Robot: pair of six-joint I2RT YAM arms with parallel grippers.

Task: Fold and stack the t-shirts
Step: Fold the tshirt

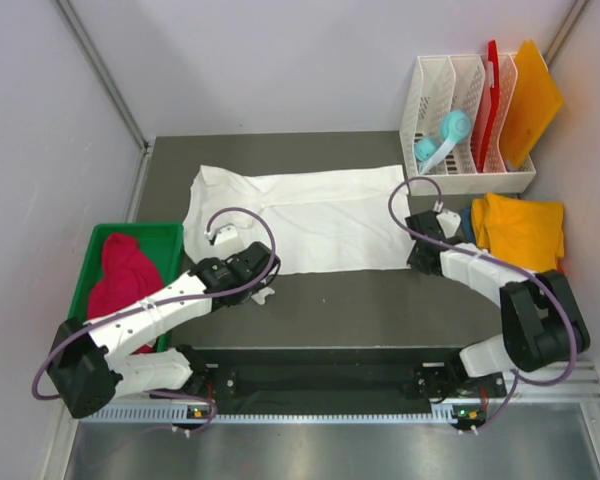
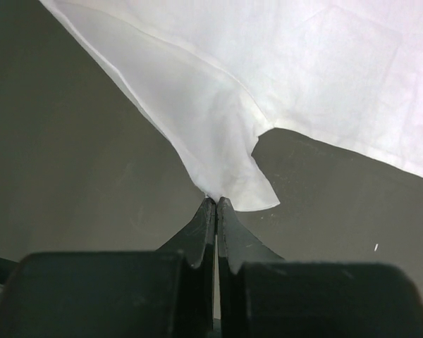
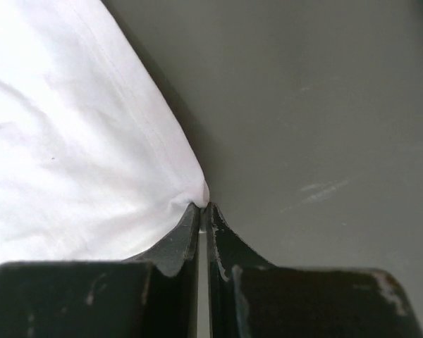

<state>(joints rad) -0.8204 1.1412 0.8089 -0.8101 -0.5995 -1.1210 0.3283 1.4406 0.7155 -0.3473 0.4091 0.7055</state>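
The dark table (image 1: 380,300) carries the white t-shirt (image 1: 320,215), spread flat across its middle. A crimson shirt (image 1: 125,280) lies bunched in the green bin (image 1: 170,232) at the left, and a yellow-orange shirt (image 1: 525,230) sits folded at the right. The left gripper (image 2: 216,201) is clamped on a near corner of the white t-shirt. The right gripper (image 3: 203,205) is pinched together on its right-hand edge.
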